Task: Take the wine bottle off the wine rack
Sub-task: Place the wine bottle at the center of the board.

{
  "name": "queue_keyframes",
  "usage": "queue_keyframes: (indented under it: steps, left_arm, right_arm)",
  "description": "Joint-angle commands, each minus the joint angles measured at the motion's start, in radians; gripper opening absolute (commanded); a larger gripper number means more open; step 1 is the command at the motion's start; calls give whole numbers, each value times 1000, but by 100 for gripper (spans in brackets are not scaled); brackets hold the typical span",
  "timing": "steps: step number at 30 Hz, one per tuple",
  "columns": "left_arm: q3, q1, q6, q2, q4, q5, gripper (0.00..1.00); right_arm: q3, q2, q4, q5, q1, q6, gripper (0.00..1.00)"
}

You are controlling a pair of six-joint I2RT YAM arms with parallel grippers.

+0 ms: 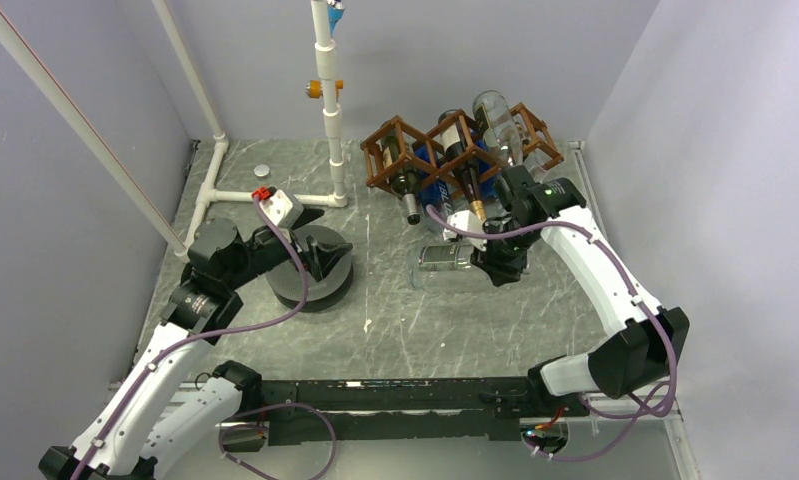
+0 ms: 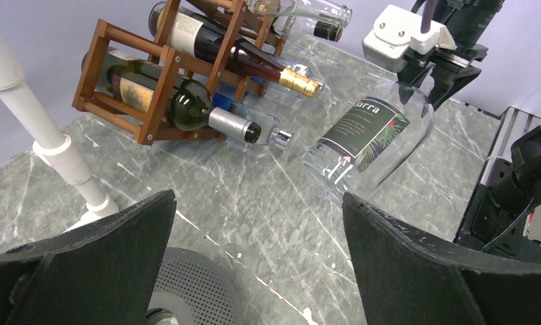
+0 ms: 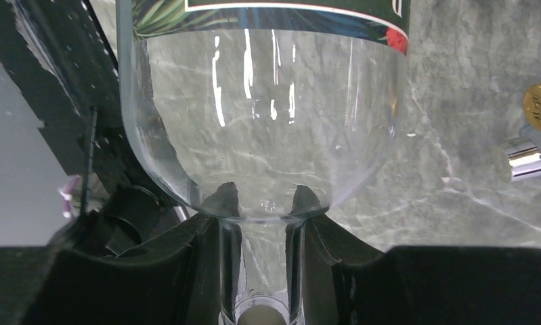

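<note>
The wine bottle (image 2: 369, 135) is clear glass with a dark leafy label. It is held clear of the rack over the marble table, tilted with its neck up. My right gripper (image 3: 263, 203) is shut on its neck, fingers (image 3: 213, 237) against the glass just below the shoulder. From above, the wine bottle (image 1: 445, 258) lies left of my right gripper (image 1: 495, 262), in front of the brown lattice wine rack (image 1: 415, 150). Whether its base touches the table I cannot tell. My left gripper (image 2: 257, 200) stands open and empty, well left of the bottle.
The wine rack (image 2: 159, 74) holds dark bottles, one silver-capped (image 2: 244, 128) and one gold-foiled (image 2: 298, 81), and a clear one (image 1: 495, 115). A grey perforated disc (image 1: 310, 275) sits under my left gripper (image 1: 320, 262). White pipe frame (image 1: 330, 120) stands at the back left.
</note>
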Motion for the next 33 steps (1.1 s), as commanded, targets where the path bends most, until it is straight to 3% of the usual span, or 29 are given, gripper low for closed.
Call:
queue_keyframes:
  steps: [1,15,33]
  left_arm:
    - [-2,5,-9,1,54,25,99]
    - [-2,5,-11,10,56,32,99]
    - [-2,5,-11,10,54,35,99]
  right_arm:
    - [57,-73,32,21,48,-92,0]
    - [48,-76,-23,350,176,-174,0]
    - [-3,38,-80,764,368,-154,0]
